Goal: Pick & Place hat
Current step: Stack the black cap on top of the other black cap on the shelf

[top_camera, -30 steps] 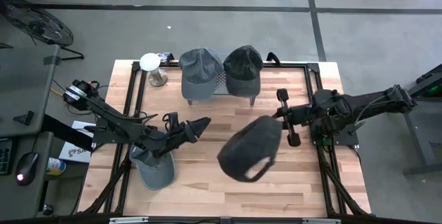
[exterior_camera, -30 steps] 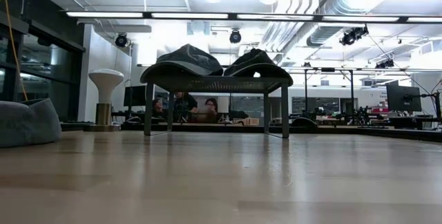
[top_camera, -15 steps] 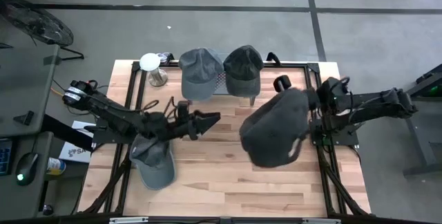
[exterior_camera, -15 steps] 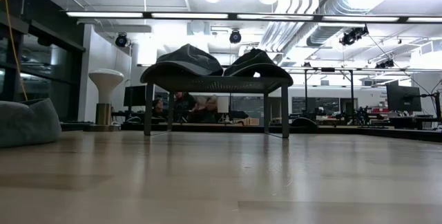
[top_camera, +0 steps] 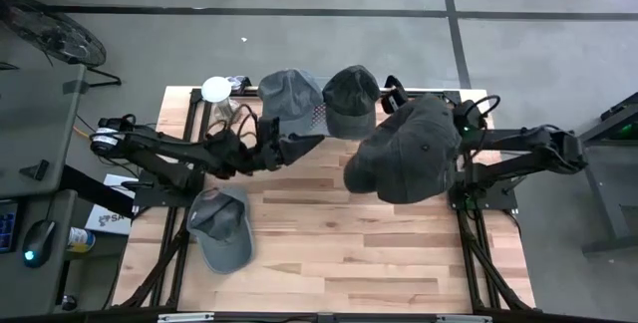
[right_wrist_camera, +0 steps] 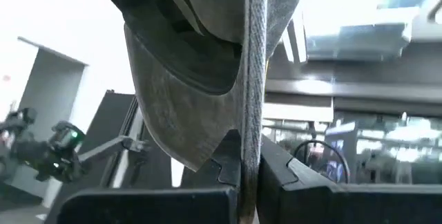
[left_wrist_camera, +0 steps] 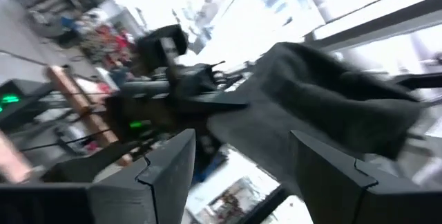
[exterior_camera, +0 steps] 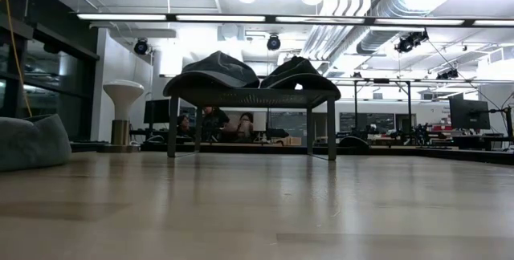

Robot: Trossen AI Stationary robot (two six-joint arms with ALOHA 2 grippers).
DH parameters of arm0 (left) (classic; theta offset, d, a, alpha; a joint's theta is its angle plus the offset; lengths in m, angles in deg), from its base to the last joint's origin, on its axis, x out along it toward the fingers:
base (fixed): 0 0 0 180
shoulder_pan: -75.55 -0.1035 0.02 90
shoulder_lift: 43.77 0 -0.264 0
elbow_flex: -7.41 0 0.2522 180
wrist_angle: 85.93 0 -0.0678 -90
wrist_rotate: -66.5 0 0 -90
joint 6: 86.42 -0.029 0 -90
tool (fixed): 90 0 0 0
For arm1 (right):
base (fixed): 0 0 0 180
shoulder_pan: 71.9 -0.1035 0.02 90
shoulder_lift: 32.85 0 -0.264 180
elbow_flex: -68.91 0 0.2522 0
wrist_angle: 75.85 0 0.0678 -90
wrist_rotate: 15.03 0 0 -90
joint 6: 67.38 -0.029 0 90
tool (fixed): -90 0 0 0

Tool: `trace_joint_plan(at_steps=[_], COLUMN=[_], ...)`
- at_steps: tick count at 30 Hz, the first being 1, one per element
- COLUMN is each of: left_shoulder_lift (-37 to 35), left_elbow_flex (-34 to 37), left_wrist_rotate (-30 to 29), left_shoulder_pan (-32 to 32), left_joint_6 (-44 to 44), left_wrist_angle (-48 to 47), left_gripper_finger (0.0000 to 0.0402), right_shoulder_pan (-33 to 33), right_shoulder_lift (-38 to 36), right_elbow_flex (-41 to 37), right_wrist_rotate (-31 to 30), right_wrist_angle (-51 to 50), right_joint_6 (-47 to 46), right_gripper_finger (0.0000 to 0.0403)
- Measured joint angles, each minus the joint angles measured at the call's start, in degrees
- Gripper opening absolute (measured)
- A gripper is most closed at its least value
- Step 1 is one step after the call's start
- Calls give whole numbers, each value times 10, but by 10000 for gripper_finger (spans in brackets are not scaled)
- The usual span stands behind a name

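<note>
From above, the right gripper (top_camera: 451, 142) holds a large dark grey fabric cap (top_camera: 407, 151) up over the right side of the light wooden slatted table (top_camera: 329, 243), just beside the low dark mesh rack (top_camera: 317, 124) at the table's far edge. Two more caps sit side by side on that rack: a blue-grey cap (top_camera: 287, 96) on the left and a dark charcoal cap (top_camera: 351, 96) on the right. The held cap hangs near the charcoal one, not on the rack. The left gripper (top_camera: 299, 148) is raised over the table's left-centre, its fingers apart and empty, pointing toward the held cap. A fourth, grey-blue cap (top_camera: 221, 227) lies flat on the table near the left front. A white mushroom-shaped stand (top_camera: 217, 94) rises at the far left corner.

At table height, the rack (exterior_camera: 250, 93) stands on thin legs with the two caps (exterior_camera: 218, 67) (exterior_camera: 294, 69) domed on top. The grey-blue cap (exterior_camera: 32, 141) shows at the left edge, the white stand (exterior_camera: 123, 107) behind it. People sit in the room beyond.

The left wrist view shows that arm's two dark fingers (left_wrist_camera: 166, 175) spread wide with nothing between them, and the held cap (left_wrist_camera: 324, 99) and right arm farther off.

The right wrist view shows its fingers (right_wrist_camera: 214, 196) pressed together on a fold of the cap's fabric (right_wrist_camera: 193, 92), which hangs close to the lens.
</note>
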State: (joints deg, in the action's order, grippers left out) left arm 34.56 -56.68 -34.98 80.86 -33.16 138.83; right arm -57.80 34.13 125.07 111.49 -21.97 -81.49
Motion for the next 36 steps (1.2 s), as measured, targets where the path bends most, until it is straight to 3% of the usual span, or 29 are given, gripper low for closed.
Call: trace_joint_plan(at_steps=[5,13,17,27,36], left_shoulder_lift=[0,0,0,0,0], left_elbow_flex=[-35,-79,-86,-87,-87], left_wrist_rotate=[24,50,67,114,132], left_shoulder_pan=[-10,-8,-8,-8,-8], left_joint_6=[11,43,56,84,101], left_wrist_angle=[-5,-35,-34,-42,-35], left_gripper_finger=[230,230,230,230,230], right_shoulder_pan=[34,50,51,64,73], right_shoulder_lift=[44,132,179,260,272], right_elbow_flex=[42,199,267,394,441], right_wrist_rotate=[54,198,242,298,325], right_wrist_angle=[35,14,7,-3,-146], right_joint_6=[-13,13,16,-13,60], right_gripper_finger=[4,4,4,4,4])
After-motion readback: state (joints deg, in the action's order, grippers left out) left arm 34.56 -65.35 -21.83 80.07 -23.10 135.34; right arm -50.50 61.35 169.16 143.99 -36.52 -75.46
